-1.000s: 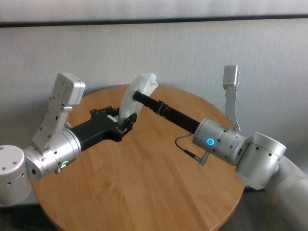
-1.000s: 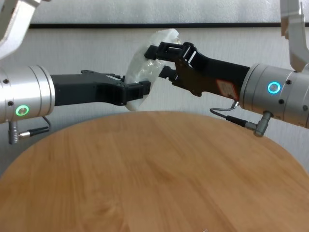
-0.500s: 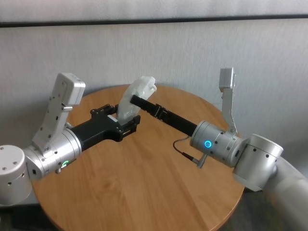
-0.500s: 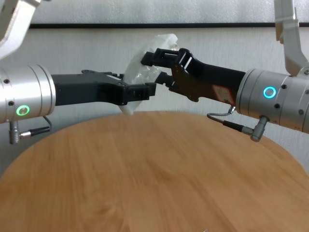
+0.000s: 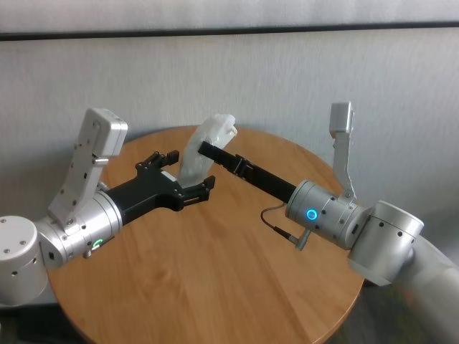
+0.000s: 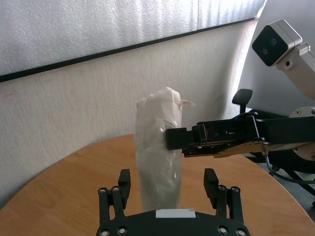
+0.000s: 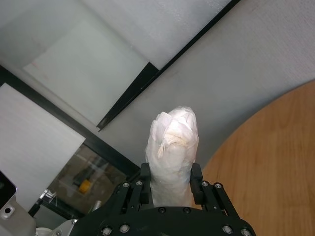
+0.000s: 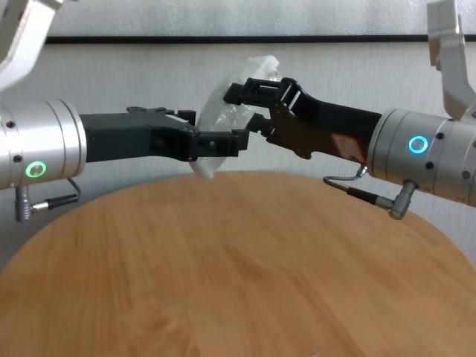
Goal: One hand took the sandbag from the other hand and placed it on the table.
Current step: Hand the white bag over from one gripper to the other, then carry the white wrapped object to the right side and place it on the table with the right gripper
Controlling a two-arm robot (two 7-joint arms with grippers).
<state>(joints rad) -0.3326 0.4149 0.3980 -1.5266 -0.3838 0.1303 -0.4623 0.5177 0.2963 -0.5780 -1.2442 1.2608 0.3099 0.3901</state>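
Here the sandbag (image 5: 201,149) hangs above the table (image 5: 215,279), in the upper middle of the head view, its long axis close to upright with a slight lean. The right gripper (image 8: 249,104), the blue-ringed one, reaches in from the right of the frame and pinches the bag across its upper part; its own wrist view shows both fingers (image 7: 143,189) pressed against the bag's sides. The left gripper (image 6: 168,189), green-ringed, comes from the left of the frame with its fingers spread, the bag's lower end standing between them without touching either. So the bag appears to hang from the right gripper alone, and the table lies straight below it, well apart.
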